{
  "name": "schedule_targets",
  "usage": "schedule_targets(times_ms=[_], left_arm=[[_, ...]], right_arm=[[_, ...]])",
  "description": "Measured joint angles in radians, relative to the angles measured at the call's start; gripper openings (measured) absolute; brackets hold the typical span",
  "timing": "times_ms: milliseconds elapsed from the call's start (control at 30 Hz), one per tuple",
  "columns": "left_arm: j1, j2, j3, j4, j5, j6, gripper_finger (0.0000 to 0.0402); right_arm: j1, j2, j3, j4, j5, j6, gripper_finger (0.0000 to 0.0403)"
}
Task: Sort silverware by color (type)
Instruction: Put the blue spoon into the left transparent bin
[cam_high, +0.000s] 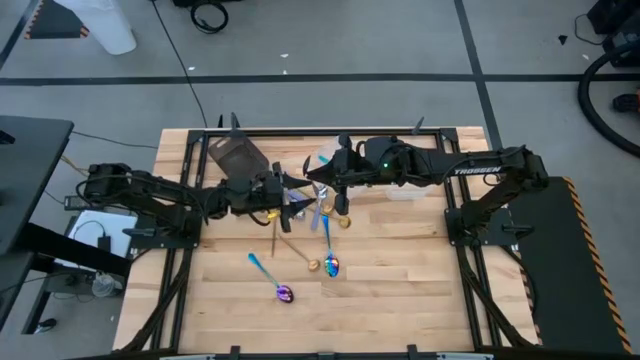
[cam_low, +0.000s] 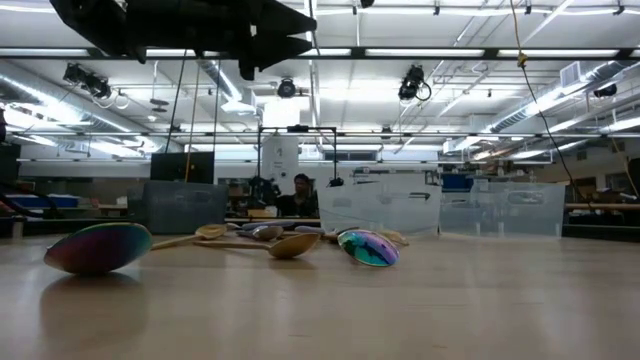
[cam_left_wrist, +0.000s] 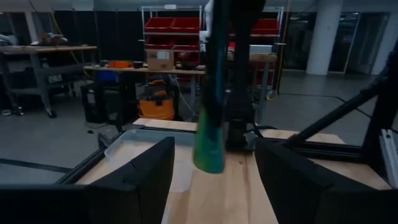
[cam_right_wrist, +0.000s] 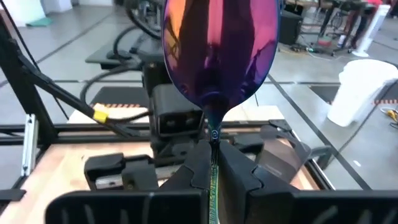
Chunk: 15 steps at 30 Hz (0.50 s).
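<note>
The left gripper (cam_high: 290, 198) hangs over the far middle of the table (cam_high: 400, 300) with its fingers (cam_left_wrist: 134, 180) partly open and nothing between them. In its wrist view the teal handle (cam_left_wrist: 209, 124) of a spoon stands upright just ahead of those fingers, held from the other side. A dark tub (cam_high: 236, 153) sits on the table just behind this arm.

On the boards in front lie an iridescent spoon (cam_high: 283, 292) to the near left, a gold spoon (cam_high: 312, 264) and another iridescent spoon (cam_high: 331, 265) beside it, with more spoons (cam_high: 318, 205) clustered under the two grippers.

The right gripper (cam_high: 322, 177) meets the left one from the right, clamped on the held iridescent spoon (cam_right_wrist: 219, 50), whose purple bowl rises above its closed fingers (cam_right_wrist: 239, 180). A clear tub (cam_high: 405, 190) lies beneath the right arm.
</note>
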Motion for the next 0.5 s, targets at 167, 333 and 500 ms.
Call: schedule_targets(times_ms=[167, 333, 500], left_arm=[[0.001, 0.0, 0.0, 0.03, 0.081, -0.019, 0.0231], [0.001, 0.0, 0.003, 0.049, 0.158, -0.042, 0.0231], [-0.002, 0.0, 0.02, 0.05, 0.236, -0.073, 0.0213]], right_arm=[[0.0, 0.0, 0.0, 0.047, -0.059, -0.004, 0.0023], [0.0, 0.0, 0.0, 0.076, -0.141, 0.005, 0.0023], [0.0, 0.0, 0.0, 0.077, -0.195, 0.003, 0.0023]])
